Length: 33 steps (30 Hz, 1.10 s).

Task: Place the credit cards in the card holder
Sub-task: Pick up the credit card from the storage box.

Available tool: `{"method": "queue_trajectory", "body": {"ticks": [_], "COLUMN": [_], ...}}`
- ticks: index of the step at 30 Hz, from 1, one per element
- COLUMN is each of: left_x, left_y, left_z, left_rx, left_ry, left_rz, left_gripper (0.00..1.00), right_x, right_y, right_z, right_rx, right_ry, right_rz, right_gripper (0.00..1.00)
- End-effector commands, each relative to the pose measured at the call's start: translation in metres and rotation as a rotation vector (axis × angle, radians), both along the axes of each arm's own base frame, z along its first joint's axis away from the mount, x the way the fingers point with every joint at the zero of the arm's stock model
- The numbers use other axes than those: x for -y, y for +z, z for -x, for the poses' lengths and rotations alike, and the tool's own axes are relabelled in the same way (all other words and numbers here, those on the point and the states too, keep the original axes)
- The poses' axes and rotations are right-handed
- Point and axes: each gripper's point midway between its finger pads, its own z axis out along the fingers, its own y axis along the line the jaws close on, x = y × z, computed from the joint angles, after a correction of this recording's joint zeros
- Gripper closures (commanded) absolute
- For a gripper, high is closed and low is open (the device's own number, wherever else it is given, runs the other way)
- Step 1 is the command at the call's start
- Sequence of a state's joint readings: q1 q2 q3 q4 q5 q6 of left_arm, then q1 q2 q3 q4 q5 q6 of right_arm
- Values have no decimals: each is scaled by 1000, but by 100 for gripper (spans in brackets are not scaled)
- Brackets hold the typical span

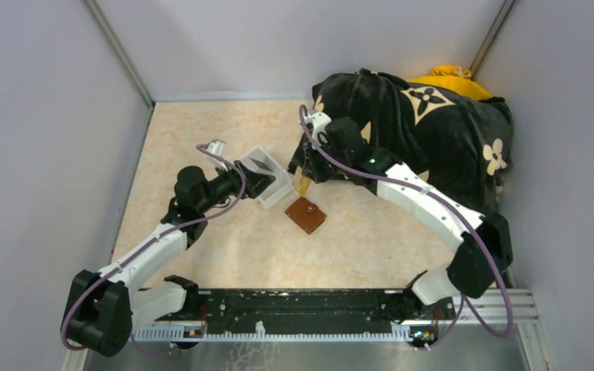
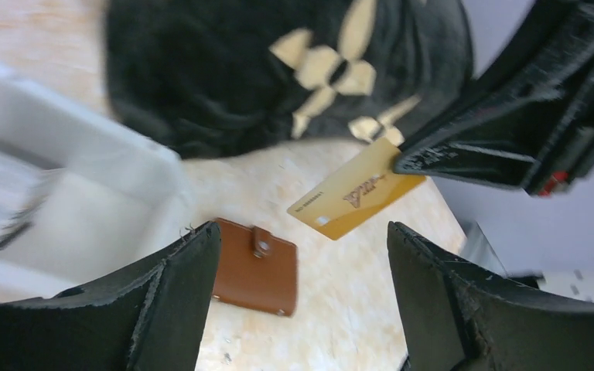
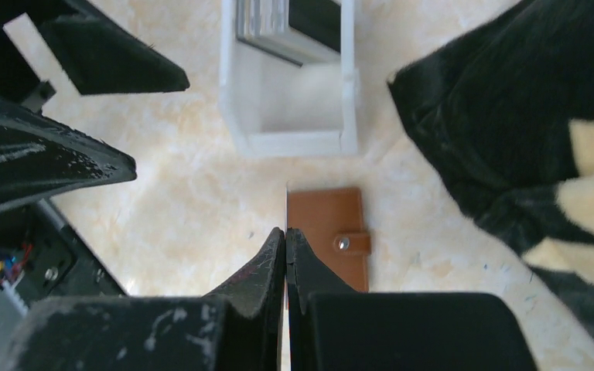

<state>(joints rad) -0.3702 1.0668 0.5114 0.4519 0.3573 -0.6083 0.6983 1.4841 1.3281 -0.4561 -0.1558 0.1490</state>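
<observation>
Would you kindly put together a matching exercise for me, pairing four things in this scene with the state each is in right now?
Things:
1. gold card
2. card holder
3. clear tray
4. left claw

States:
A. lies shut on the table, snap fastened
B. open, gripping nothing
C. pinched in the right claw, up off the table
D. holds a stack of cards at one end

Pairs: 1-C, 2-A, 3-D, 4-B
</observation>
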Motion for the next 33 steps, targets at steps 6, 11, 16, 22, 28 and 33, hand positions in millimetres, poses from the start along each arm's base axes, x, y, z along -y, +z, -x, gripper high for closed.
{"method": "queue_trajectory", "body": {"ticks": [6,11,16,22,28,33], "left_x": [42,56,73,80,84,88], "left_y": [14,13,-2,-14,-19,-21], "left_z": [68,84,94,94,93,95], "left_rx": [133,157,123,104,93,83], "left_ry": [-493,-612,-697,-712,-737,-780], "left_rz": [29,-13,-77,-110,-114,-104], "left_gripper": [18,25,32,32,38,52], "right_x": [8,10,7,2,-2,-4], "right_y": [4,4,11,12,11,4], "right_z": [64,81,86,87,86,82], "right_rx": [-121,-171,-195,-224,-245,-271], "right_ry": [162,213,254,284,313,318], "right_rz": [-191,-262,-327,-370,-392,-395], "right_gripper": [100,100,100,100,100,100]}}
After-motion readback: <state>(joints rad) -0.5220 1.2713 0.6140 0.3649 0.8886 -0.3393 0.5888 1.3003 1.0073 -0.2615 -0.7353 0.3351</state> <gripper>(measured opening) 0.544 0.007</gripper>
